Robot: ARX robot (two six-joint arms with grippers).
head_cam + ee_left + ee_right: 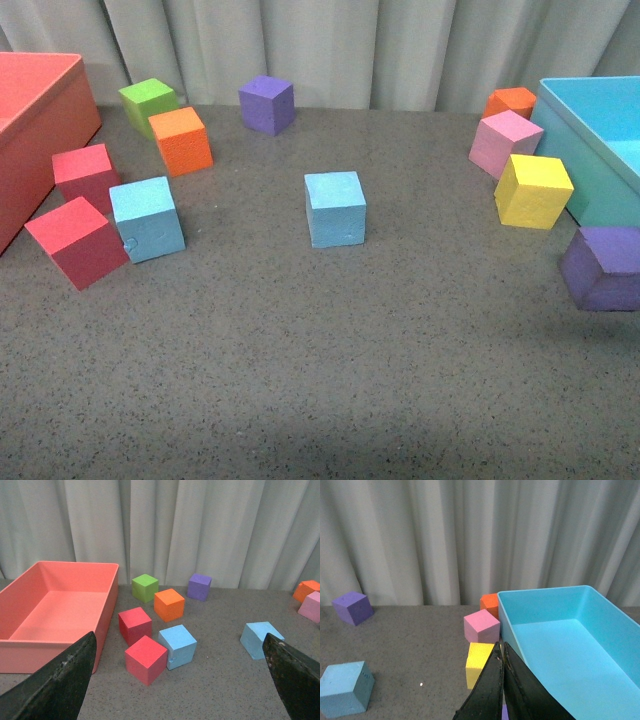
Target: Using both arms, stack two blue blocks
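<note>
One blue block sits near the middle of the grey table. The other blue block, with a small dent, sits at the left, touching a red cube. Neither arm shows in the front view. In the left wrist view both blue blocks lie ahead of my left gripper, which is open and empty with its fingers wide apart. My right gripper is shut and empty, above a yellow cube beside the turquoise bin. One blue block shows in the right wrist view.
A pink-red bin stands at the far left, the turquoise bin at the far right. Red, orange, green and purple cubes lie left and back. Orange, pink, yellow and purple cubes lie right.
</note>
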